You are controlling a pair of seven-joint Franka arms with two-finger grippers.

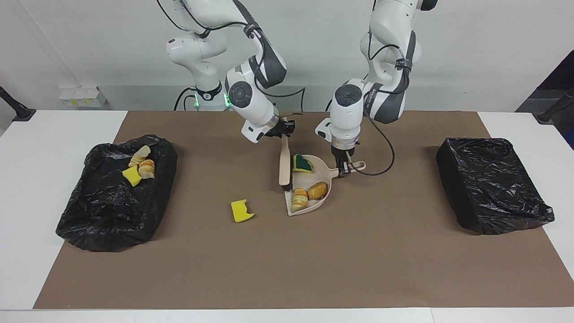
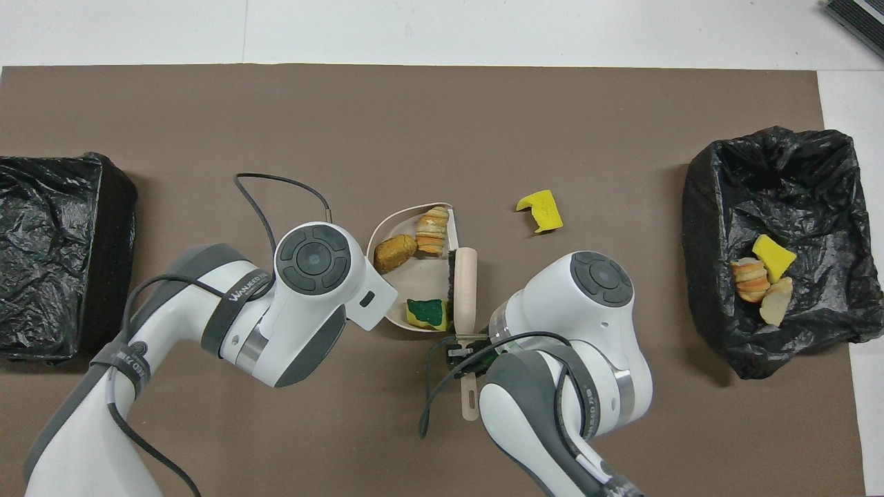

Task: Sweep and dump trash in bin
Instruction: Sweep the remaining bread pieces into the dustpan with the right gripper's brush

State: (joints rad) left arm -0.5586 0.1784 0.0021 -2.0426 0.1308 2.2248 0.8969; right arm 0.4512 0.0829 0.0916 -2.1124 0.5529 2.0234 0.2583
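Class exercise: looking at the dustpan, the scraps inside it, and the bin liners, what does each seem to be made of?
Dustpan: likely matte beige plastic, smooth and evenly moulded. Green-faced scrap: sponge, yellow foam under a dark scouring face. Two golden-brown chunks: bread-like, ridged crust; possibly imitation food. Bin liners: thin black plastic film, crinkled and glossy.

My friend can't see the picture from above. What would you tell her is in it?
The right gripper holds a brush at the mouth of a dustpan held by the left gripper, with three scraps inside. One yellow scrap lies loose on the mat.
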